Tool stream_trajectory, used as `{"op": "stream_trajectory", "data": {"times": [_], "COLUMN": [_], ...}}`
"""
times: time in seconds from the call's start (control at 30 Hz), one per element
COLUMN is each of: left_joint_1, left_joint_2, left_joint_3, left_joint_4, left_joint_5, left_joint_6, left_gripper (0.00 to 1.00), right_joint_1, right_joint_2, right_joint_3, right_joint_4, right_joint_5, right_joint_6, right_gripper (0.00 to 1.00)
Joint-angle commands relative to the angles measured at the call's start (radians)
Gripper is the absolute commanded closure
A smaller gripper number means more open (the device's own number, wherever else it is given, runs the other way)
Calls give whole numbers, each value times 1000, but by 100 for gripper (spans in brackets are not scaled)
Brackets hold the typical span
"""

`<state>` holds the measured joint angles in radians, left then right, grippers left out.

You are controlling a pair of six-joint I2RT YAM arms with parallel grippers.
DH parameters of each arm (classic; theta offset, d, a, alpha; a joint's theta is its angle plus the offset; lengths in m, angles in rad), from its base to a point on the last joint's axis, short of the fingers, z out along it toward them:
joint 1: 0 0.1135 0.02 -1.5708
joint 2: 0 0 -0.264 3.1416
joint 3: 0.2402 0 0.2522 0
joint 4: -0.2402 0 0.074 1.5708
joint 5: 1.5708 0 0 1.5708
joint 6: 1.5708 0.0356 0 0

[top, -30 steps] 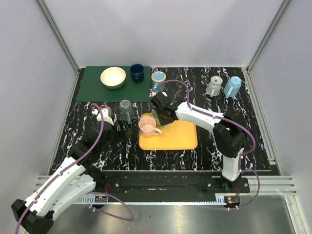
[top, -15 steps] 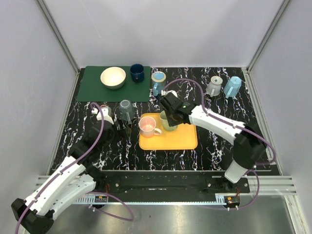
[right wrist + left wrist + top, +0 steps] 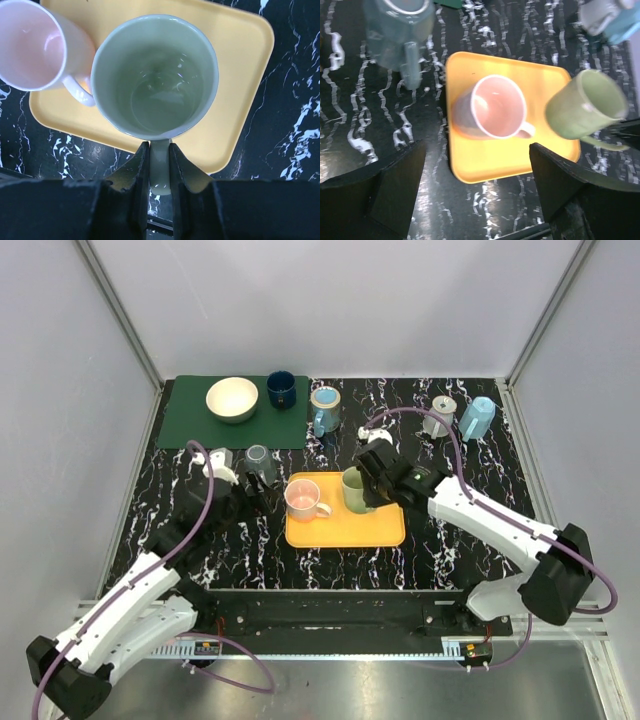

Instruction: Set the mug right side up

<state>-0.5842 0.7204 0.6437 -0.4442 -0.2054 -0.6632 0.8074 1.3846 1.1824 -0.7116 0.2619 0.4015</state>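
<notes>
The pale green mug [image 3: 354,490] hangs just above the yellow tray [image 3: 380,526], mouth up. My right gripper [image 3: 370,486] is shut on its handle. In the right wrist view I look straight down into the mug [image 3: 155,75], and the right gripper [image 3: 160,150] pinches the handle between both fingers. My left gripper [image 3: 262,496] hovers open and empty just left of the tray. The left wrist view shows the left gripper [image 3: 475,155] wide apart over the tray's near edge [image 3: 470,167], with the green mug [image 3: 585,110] at the right.
A pink mug [image 3: 303,499] stands upright on the tray's left half. A clear grey mug [image 3: 258,465] sits by my left gripper. At the back are a green mat [image 3: 190,425] with a cream bowl [image 3: 232,398] and dark blue cup [image 3: 281,389], a light blue mug [image 3: 325,408], a grey mug [image 3: 438,417] and a pale blue mug [image 3: 477,418].
My right arm swung to the right and carried the green mug toward the tray's back right. The left gripper shifted slightly toward the back.
</notes>
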Motion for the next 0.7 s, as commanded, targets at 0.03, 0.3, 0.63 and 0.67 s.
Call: {"op": "stream_trajectory", "data": {"times": [0.03, 0.3, 0.63, 0.67], "left_joint_1": [-6, -95, -281, -285], "left_joint_2": [-33, -33, 142, 167], "left_joint_3": [-58, -252, -305, -309], "left_joint_4": [232, 596, 942, 970], "left_joint_5": [155, 264, 264, 270], "left_joint_6": [-91, -239, -317, -332], "left_gripper": [13, 14, 12, 12], "right_joint_1": [-98, -224, -252, -254], "right_joint_2": [-113, -258, -401, -415], "right_joint_3": [-79, -328, -576, -604], "right_joint_4": [147, 437, 785, 831], "right_joint_5": [-84, -322, -401, -411], "right_joint_6": [69, 246, 488, 508], "right_gripper": [100, 100, 100, 100]}}
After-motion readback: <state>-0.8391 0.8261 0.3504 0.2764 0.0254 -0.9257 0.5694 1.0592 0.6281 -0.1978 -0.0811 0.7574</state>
